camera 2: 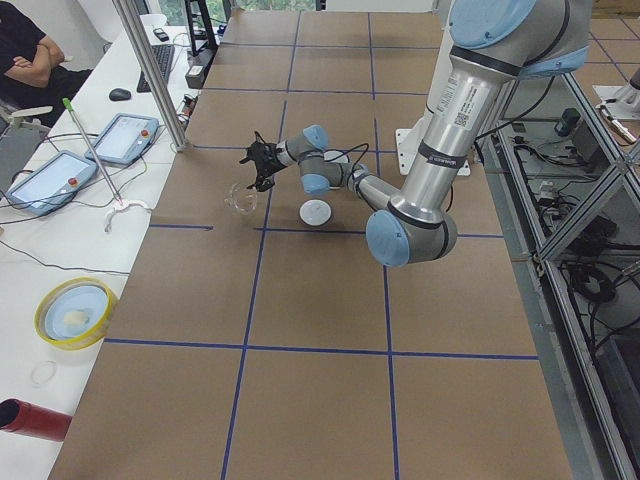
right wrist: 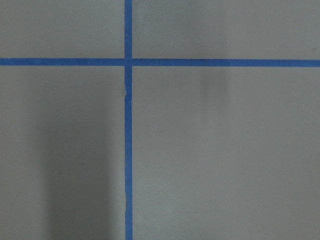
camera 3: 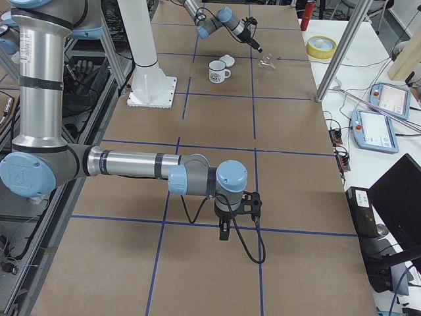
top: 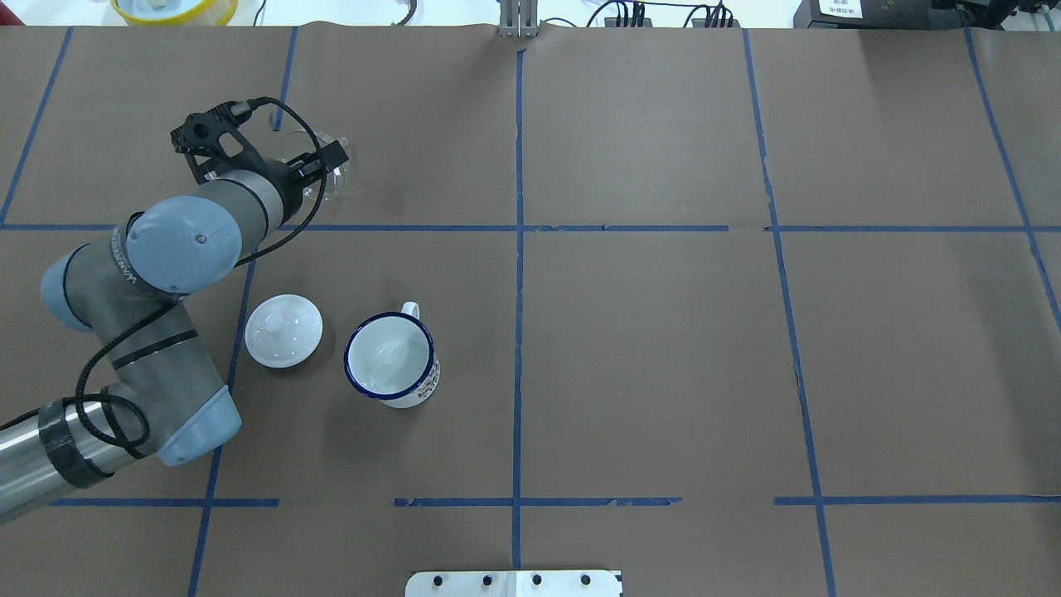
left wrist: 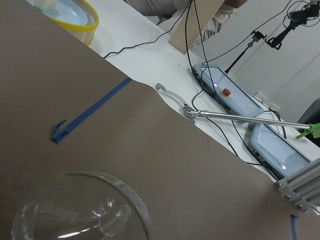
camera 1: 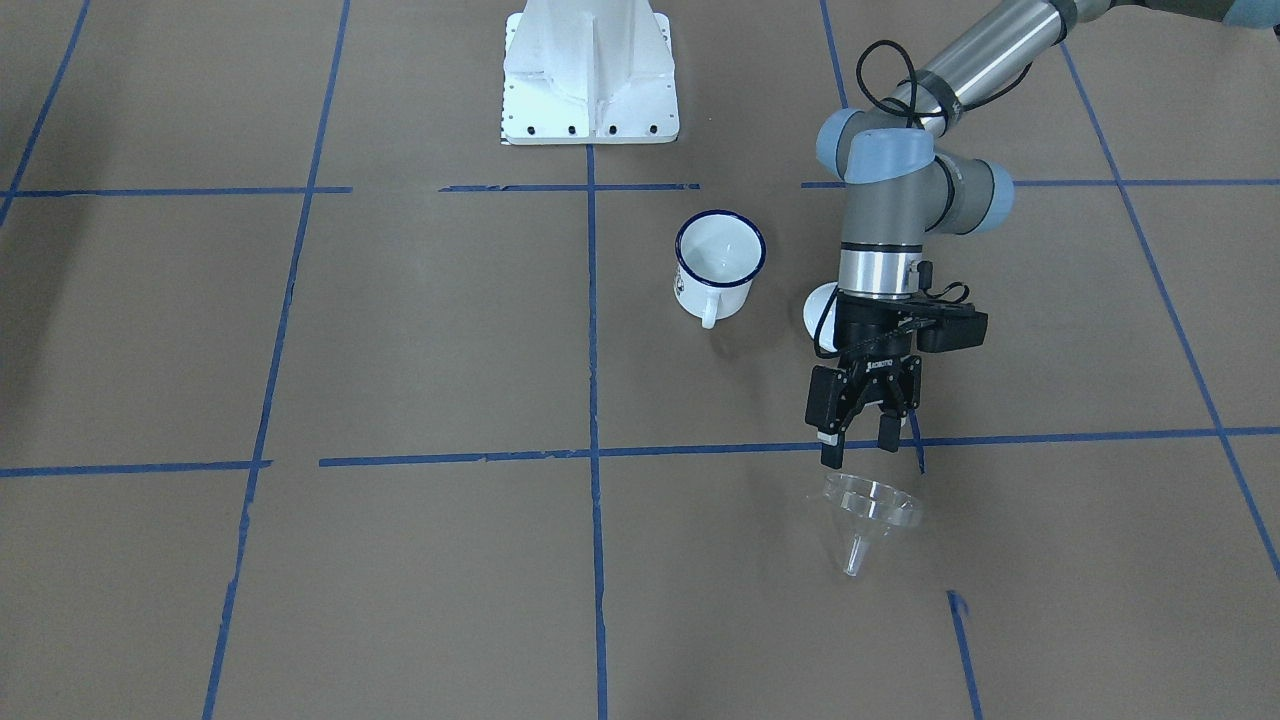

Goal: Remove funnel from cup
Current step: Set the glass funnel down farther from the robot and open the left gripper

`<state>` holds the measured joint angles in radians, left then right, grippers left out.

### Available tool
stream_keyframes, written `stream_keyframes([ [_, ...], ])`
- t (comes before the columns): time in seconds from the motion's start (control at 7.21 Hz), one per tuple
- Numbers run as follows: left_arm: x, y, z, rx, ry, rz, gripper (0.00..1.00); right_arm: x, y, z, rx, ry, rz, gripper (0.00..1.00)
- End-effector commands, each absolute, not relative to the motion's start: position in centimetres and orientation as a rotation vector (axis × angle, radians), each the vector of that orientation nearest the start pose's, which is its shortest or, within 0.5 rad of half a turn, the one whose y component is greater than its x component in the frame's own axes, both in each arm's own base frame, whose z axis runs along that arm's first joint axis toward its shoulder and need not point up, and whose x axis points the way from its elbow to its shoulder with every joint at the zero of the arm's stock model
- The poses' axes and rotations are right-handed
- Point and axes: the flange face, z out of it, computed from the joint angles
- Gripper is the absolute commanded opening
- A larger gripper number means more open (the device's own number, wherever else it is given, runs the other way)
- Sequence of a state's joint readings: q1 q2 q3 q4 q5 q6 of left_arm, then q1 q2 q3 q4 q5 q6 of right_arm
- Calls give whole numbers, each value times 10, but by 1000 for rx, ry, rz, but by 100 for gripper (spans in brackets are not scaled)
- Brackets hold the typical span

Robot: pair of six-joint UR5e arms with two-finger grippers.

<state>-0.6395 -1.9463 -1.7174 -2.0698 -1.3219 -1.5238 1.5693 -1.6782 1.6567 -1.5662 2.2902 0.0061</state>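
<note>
The clear funnel [camera 1: 868, 515] lies on its side on the brown table, out of the cup, with its spout pointing away from the robot. It also shows in the overhead view [top: 330, 172] and in the left wrist view [left wrist: 80, 212]. My left gripper [camera 1: 858, 450] is open and empty, just above the funnel's rim and not touching it. The white cup [camera 1: 720, 262] with a dark blue rim stands upright and empty nearer the robot's base [top: 391, 358]. My right gripper [camera 3: 225, 230] hangs over bare table far from both; it is open.
A white round lid with a knob [top: 283, 330] lies beside the cup, under the left arm's wrist. The white robot base plate [camera 1: 590, 80] is at the table's robot side. Blue tape lines [right wrist: 128, 125] cross the table.
</note>
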Motion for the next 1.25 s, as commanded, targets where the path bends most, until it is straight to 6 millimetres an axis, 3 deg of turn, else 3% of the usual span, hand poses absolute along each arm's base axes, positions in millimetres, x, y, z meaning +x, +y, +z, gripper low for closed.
stream_keyframes([
  [0.0,403,-478,313,419,824,-416,100,67,-445,670,-19,-719,10,100],
  [0.28,398,-473,319,254,840,-181,100,67,-445,670,-19,-719,10,100],
  [0.55,394,-478,336,191,809,-50,100,67,-445,670,-19,-719,10,100],
  [0.69,387,-471,370,163,773,-52,100,67,-445,670,-19,-719,10,100],
  [0.83,382,-467,386,151,752,-51,100,67,-445,670,-19,-719,10,100],
  [1.11,384,-466,391,151,745,-35,100,67,-445,670,-19,-719,10,100],
])
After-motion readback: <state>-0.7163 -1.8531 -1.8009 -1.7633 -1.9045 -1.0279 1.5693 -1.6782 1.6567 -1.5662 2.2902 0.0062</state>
